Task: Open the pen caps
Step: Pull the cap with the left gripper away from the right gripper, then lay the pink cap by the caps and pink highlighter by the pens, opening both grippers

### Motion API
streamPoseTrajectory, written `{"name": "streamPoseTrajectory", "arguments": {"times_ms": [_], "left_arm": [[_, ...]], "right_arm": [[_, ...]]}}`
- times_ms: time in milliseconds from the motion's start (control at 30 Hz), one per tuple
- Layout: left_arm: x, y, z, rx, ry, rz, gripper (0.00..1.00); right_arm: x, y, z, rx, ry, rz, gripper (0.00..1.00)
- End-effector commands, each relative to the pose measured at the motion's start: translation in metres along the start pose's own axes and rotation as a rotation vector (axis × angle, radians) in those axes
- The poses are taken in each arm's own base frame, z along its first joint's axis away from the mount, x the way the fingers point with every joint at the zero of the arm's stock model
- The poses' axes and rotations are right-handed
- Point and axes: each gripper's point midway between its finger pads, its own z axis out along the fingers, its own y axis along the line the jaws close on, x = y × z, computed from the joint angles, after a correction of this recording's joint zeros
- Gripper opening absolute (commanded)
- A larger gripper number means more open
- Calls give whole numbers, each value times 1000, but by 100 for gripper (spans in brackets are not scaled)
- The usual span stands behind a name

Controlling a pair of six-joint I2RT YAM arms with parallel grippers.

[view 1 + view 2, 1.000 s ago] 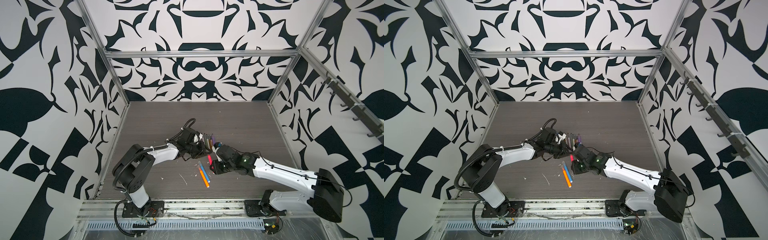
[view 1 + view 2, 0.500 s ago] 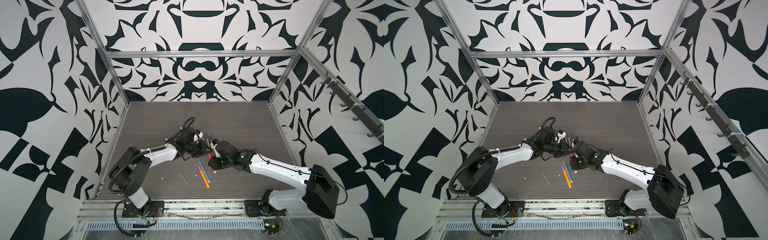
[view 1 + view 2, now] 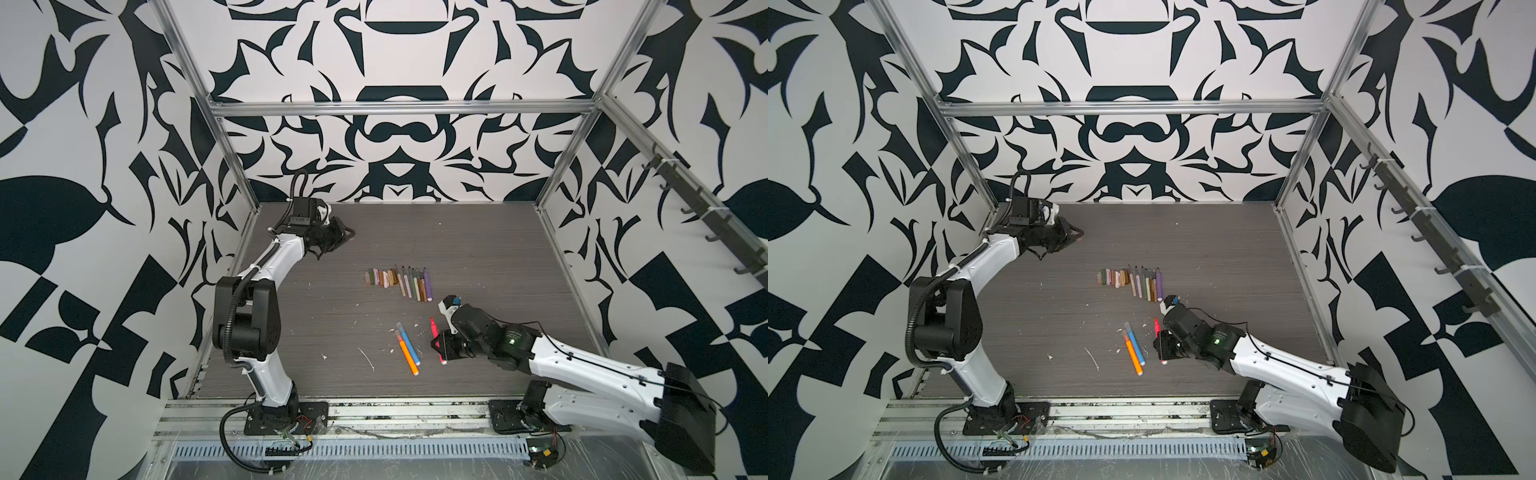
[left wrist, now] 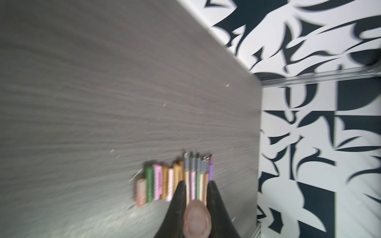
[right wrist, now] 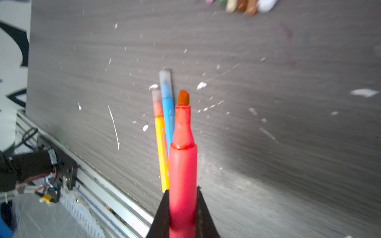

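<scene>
Well, nearest the front edge of the tabletop, about midway along it, an orange pen and a blue pen lie side by side, touching, with white flecks scattered around them. Just beside them, toward the right edge, the right gripper pinches a red pen by its barrel, a black finger pressed to each side. The pen's felt tip is bare and points toward the far edge.

Farther in, around the middle of the tabletop, there is a tidy row. The loose pen caps, in green, pink, tan and brown, are packed against one another at its left end. The uncapped pens lie right beside them with their thin tips toward the far edge.

Farthest off, the left gripper hangs above the far-left corner, well apart from the row. Its jaws are closed on a single pale cap, brownish-pink, which shows end-on and blurred in the left wrist view.
</scene>
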Motion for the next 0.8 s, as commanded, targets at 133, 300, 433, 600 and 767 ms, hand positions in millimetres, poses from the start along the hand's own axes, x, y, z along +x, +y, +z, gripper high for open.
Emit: {"name": "streamPoseTrajectory", "arguments": {"times_ms": [133, 300, 433, 600, 767], "left_arm": [[70, 62, 28, -154, 198, -19, 0], [85, 83, 46, -169, 259, -61, 0], [94, 95, 55, -174, 296, -80, 0], [98, 98, 60, -163, 315, -90, 0], [99, 98, 66, -151, 330, -100, 5]], "right_arm": [[-48, -32, 3, 32, -42, 45, 0], [-81, -59, 18, 41, -31, 78, 0], [-104, -77, 32, 36, -17, 109, 0], [-127, -92, 48, 25, -1, 137, 0], [-138, -91, 66, -6, 29, 150, 0]]}}
